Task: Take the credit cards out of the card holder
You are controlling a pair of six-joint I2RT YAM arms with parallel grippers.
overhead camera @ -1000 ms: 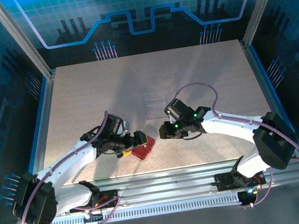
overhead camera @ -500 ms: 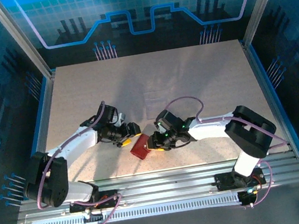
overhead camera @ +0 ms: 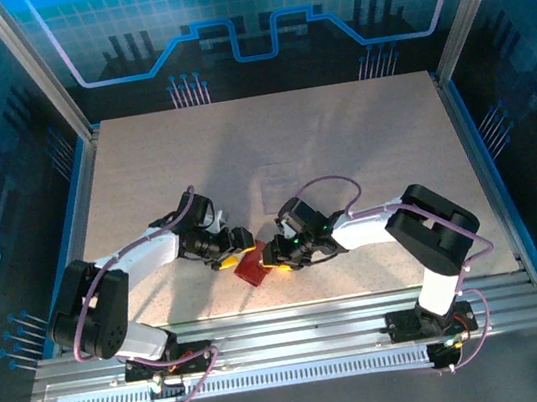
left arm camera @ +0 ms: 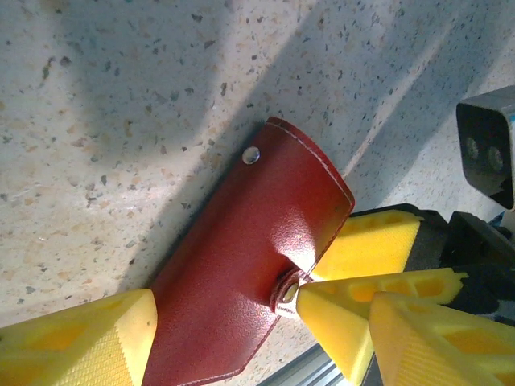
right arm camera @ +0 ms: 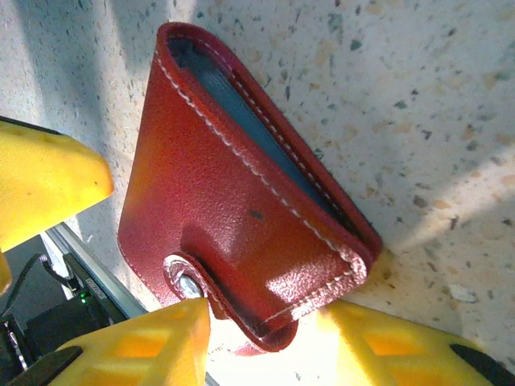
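The card holder is a dark-red folded case lying shut on the speckled table near the front edge, its snap tab fastened. My left gripper is open with the holder lying between its yellow fingers; one finger touches the holder's long edge. My right gripper comes from the other side. Its fingers press the tab end of the holder, one at the snap and one at the corner. The credit cards are hidden inside; a dark strip shows in the fold.
The table's metal front rail runs just below the holder, and its edge shows close by. The right wrist's camera housing sits beside my left fingers. Bare table stretches behind both arms.
My right gripper has swung left and down onto the holder's tab end. The left arm drew in, its jaws narrowed, and its fingers now flank the holder.
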